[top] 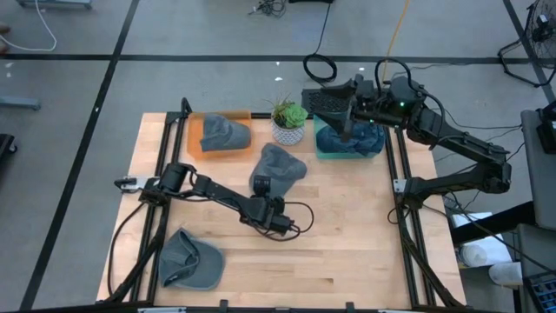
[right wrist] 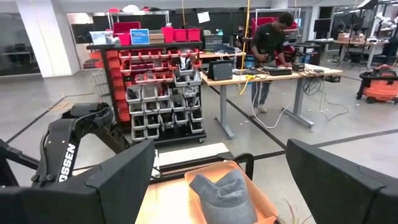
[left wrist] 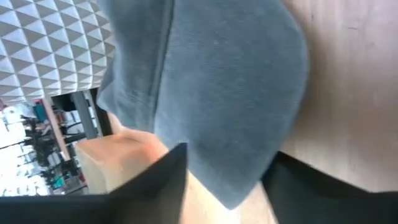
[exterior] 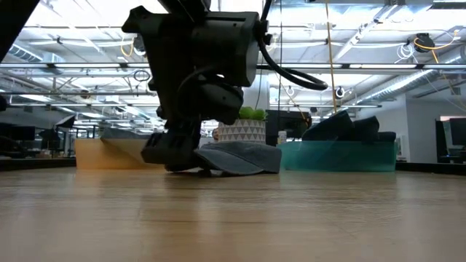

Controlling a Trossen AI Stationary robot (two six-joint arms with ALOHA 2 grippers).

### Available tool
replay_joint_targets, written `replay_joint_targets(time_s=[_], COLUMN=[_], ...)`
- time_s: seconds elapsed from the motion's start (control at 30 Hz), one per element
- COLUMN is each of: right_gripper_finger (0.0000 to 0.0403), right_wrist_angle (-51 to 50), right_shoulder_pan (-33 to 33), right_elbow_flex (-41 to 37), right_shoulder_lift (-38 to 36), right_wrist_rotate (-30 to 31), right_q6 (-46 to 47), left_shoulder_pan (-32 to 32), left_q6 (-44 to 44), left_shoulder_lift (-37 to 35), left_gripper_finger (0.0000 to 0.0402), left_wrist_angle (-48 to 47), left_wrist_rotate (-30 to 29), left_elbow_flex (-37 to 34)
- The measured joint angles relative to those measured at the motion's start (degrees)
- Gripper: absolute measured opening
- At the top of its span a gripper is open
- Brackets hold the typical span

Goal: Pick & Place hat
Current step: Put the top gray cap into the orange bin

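Note:
A grey hat (top: 282, 163) lies flat on the middle of the wooden table, also visible in the low view (exterior: 244, 156). My left gripper (top: 261, 187) is low at the hat's near-left edge, open. In the left wrist view the hat's pointed edge (left wrist: 233, 186) lies between my left gripper's (left wrist: 227, 202) two fingers. My right gripper (top: 317, 97) hovers open, high over the far side next to the teal bin (top: 323, 149). The right wrist view shows my right gripper (right wrist: 217, 180) with nothing between its fingers. My left gripper comes down at a slant onto the grey hat's pointed near edge (left wrist: 233, 186), one finger on each side of it. The hat lies flat on the table. I cannot tell whether the fingers (left wrist: 168, 180) touch the cloth.
An orange bin (top: 195, 139) at the far left holds a grey hat (top: 224, 132). The teal bin at the far right holds a blue hat (top: 352, 139). A potted plant (top: 288, 122) stands between the bins. One more grey hat (top: 191, 261) lies at the near left corner.

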Motion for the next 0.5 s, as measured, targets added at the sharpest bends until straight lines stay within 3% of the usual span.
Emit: replay_joint_targets(time_s=[0.13,0.27,0.5], right_gripper_finger=[0.0354,0.0351,0.0342], right_wrist_angle=[0.0,0.0,0.0], right_shoulder_pan=[0.0,0.0,0.0], right_elbow_flex=[0.0,0.0,0.0], right_shoulder_lift=[0.0,0.0,0.0], right_wrist_rotate=[0.0,0.0,0.0], right_q6=[-1.3,-0.8,-0.8], left_shoulder_pan=[0.0,0.0,0.2], left_q6=[0.8,0.8,1.6], left_shoulder_lift=[0.0,-0.3,-0.3], left_gripper_finger=[0.0097,0.002,0.0015], left_wrist_angle=[-0.3,-0.3,-0.2], left_wrist_rotate=[2.2,0.5,1.4], left_elbow_flex=[0.0,0.1,0.1])
